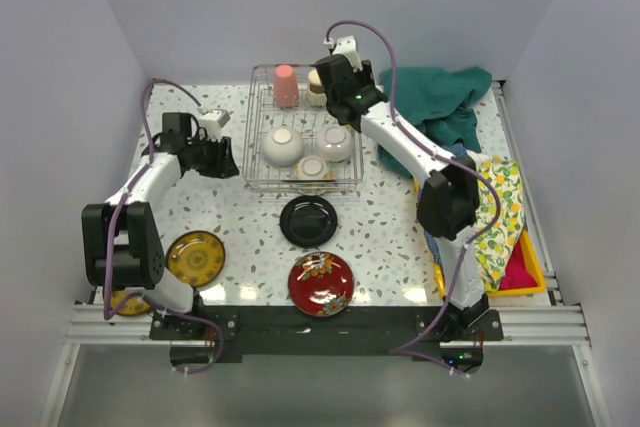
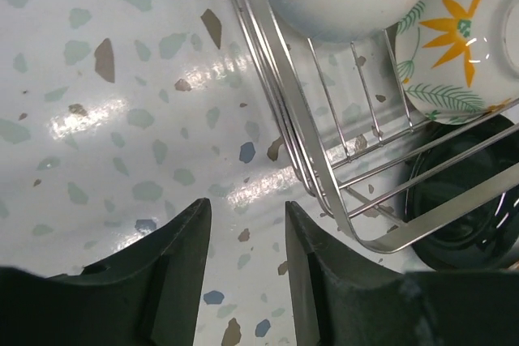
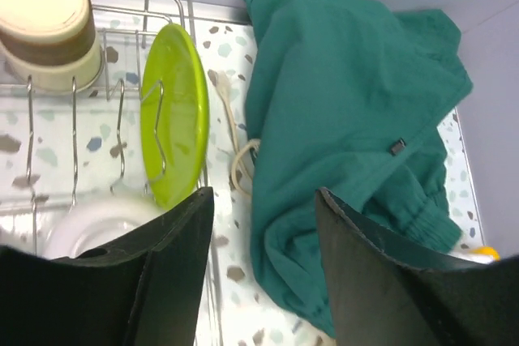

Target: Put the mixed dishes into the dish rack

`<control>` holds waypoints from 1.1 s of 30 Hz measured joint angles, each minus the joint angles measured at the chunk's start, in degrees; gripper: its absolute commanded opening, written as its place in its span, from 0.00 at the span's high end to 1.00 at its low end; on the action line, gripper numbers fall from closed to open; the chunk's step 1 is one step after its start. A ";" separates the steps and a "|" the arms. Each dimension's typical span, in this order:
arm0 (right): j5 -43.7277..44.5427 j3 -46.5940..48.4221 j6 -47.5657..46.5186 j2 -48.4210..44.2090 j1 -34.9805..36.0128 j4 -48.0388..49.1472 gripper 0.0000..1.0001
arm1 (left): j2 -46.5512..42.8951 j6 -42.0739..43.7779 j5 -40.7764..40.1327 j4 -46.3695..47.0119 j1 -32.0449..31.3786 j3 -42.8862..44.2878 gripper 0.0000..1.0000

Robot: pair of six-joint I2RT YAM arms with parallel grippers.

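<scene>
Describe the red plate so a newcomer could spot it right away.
Start at the wire dish rack, far centre, and come straight toward the near edge, past the black plate. The red plate lies next: the only one with a floral pattern.

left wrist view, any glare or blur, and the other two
Left wrist: glare patches on the glossy table beside the dish rack, the pincer dark and soft. Right wrist: lime-green plate and teal cloth sharp, evenly lit. Top external: even light, sheen on the black plate.
</scene>
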 measured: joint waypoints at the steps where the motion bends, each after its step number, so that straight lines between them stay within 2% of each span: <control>1: -1.42 -2.27 -0.02 -2.99 0.00 -0.22 0.37 | -0.96 -0.33 -1.38 -0.17 0.02 -0.26 0.52; 4: -12.02 -11.02 -1.95 -13.92 -0.02 -1.60 0.37 | -3.45 -1.07 -4.85 -0.92 0.26 -0.42 0.51; 8: -37.46 -21.22 -9.64 -26.58 -0.15 -5.57 0.36 | -6.93 -1.46 -7.45 -1.66 1.03 -1.31 0.50; 11: -54.99 -25.68 -16.24 -29.57 0.07 -11.13 0.35 | -9.25 -1.49 -7.76 -2.47 1.97 -2.14 0.50; 15: -69.09 -29.81 -24.15 -25.79 0.35 -20.52 0.37 | -11.47 -1.73 -7.69 -3.41 3.76 -3.34 0.50; 20: -79.71 -32.46 -35.87 -17.22 0.20 -31.98 0.41 | -14.29 -1.66 -7.72 -4.85 4.59 -4.98 0.50; 24: -84.37 -37.20 -39.43 -16.59 0.72 -35.52 0.41 | -16.17 -0.57 -8.11 -5.75 4.59 -4.98 0.50; 30: -86.31 -45.11 -38.88 -16.70 4.07 -34.05 0.37 | -20.48 0.31 -9.62 -6.45 4.63 -5.66 0.50; 33: -86.27 -46.21 -37.00 -16.61 5.46 -31.91 0.34 | -21.57 0.24 -10.12 -6.64 4.63 -5.88 0.50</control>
